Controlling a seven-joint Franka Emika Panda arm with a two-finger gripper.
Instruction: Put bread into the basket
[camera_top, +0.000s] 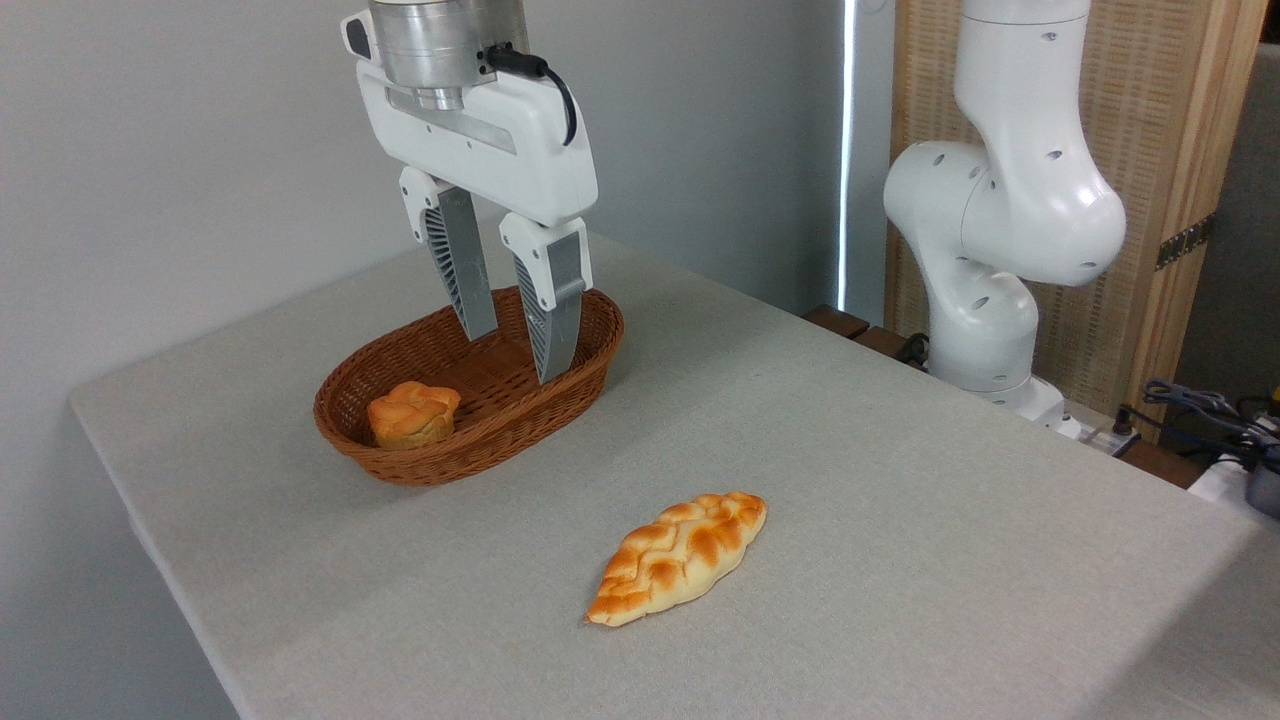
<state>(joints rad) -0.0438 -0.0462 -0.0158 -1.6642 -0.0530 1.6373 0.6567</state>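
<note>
The bread (678, 556), a long braided golden-orange loaf with pointed ends, lies flat on the grey tablecloth toward the front, well right of and nearer than the basket. The oval reddish-brown wicker basket (352, 447) sits at the left middle of the table. My gripper (515, 357) hangs over the basket's right half, fingers pointing down, open, with nothing between them. Its fingertips sit well above the rim. The loaf is far from the gripper.
A small round knotted orange bun (412, 412) rests in the basket's left end. The arm's white base (985, 260) stands at the table's far right edge. Cables (1200, 405) lie beyond the right edge. The table's left edge drops off near the basket.
</note>
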